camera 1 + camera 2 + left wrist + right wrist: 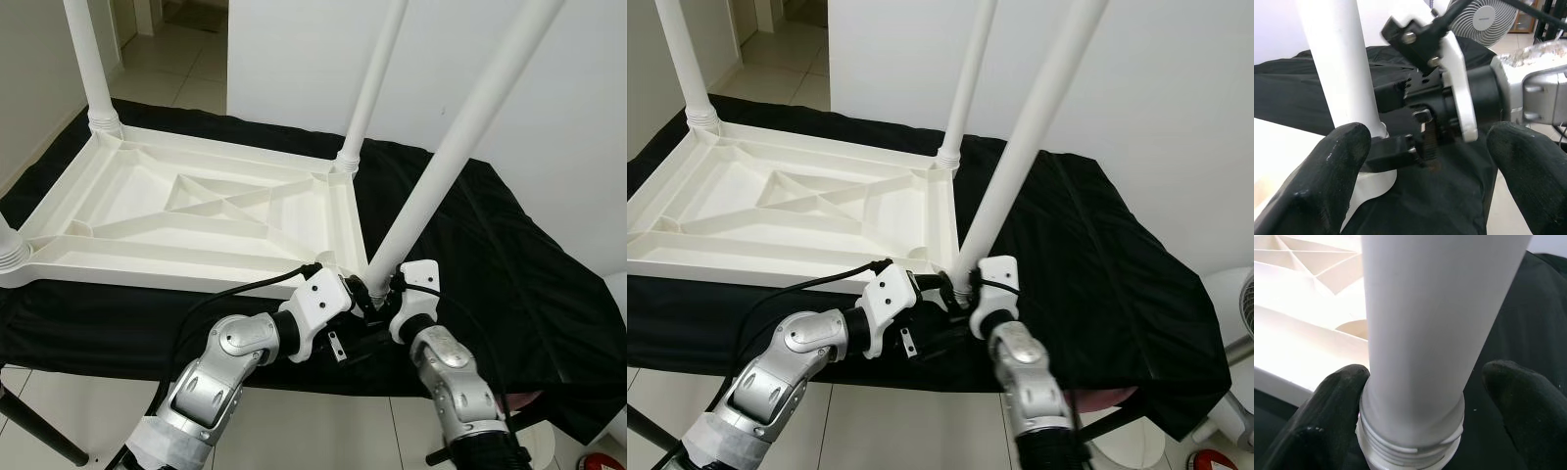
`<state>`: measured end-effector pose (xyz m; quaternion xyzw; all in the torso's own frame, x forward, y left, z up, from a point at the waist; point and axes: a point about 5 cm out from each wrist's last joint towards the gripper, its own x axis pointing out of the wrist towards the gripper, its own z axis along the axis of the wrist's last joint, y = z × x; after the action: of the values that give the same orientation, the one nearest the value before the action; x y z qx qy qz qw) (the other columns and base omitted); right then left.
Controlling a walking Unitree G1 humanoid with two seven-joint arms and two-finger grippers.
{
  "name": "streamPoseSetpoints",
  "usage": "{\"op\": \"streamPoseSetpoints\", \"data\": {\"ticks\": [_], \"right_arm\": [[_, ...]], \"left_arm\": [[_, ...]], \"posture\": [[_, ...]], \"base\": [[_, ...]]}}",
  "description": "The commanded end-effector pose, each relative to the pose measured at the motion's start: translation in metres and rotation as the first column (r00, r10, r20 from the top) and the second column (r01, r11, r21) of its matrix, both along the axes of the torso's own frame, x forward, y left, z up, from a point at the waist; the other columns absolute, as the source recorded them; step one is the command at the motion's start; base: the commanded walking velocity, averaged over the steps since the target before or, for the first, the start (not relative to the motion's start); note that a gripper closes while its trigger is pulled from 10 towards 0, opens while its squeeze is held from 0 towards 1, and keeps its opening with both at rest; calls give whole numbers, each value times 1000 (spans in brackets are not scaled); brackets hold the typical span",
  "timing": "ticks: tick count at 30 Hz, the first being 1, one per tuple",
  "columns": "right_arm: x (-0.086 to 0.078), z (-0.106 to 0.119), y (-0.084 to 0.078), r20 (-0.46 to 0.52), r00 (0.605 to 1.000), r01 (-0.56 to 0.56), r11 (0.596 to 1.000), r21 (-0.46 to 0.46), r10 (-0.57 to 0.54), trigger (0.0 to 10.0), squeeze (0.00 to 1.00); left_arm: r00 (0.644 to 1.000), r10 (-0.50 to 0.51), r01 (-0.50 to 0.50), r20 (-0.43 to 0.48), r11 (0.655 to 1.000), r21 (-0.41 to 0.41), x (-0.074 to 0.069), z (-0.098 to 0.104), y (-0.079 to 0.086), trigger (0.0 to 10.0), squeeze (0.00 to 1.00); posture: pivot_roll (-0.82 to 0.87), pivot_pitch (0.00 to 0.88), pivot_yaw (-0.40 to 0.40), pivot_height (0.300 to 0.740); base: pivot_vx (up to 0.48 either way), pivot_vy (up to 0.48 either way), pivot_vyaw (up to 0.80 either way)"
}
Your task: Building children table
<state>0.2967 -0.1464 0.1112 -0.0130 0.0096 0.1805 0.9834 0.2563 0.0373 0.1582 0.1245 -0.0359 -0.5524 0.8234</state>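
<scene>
White table leg (446,162) | R gripper (1415,396) open round its base | L gripper (1420,161) open beside | no legible writing

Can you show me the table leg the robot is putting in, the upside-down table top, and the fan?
table leg (446,162), left eye view, middle of the shaft.
table top (147,257), left eye view, near rib.
fan (1488,22), left wrist view, grille.

Upturned white plastic tabletop (196,211): smooth, ribbed, faintly glossy.
Round white plastic leg (1435,333): smooth, threaded base.
Black cloth cover (490,255): matt, creased.
Floor tiles (176,59): glossy.
</scene>
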Motion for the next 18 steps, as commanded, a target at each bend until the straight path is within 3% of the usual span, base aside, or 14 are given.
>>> {"op": "streamPoseSetpoints", "data": {"ticks": [1,9,18], "right_arm": [[0,-3,-9,-3,1000,-23,1000,-7,23,10000,0],[9,6,-13,26,982,-185,982,-32,186,10000,0],[23,5,-1,14,945,-325,943,-64,327,10000,0]], "left_arm": [[1000,24,-23,8,1000,-11,-1,1,-3,10000,0],[1000,7,-7,2,1000,8,-3,-1,-1,10000,0],[1000,5,-6,2,1000,20,-4,-2,1,10000,0]], "posture": [[22,0,-165,740],[30,0,-155,740],[45,0,-154,740]], "base": [[0,0,0],[0,0,0],[0,0,0]]}}
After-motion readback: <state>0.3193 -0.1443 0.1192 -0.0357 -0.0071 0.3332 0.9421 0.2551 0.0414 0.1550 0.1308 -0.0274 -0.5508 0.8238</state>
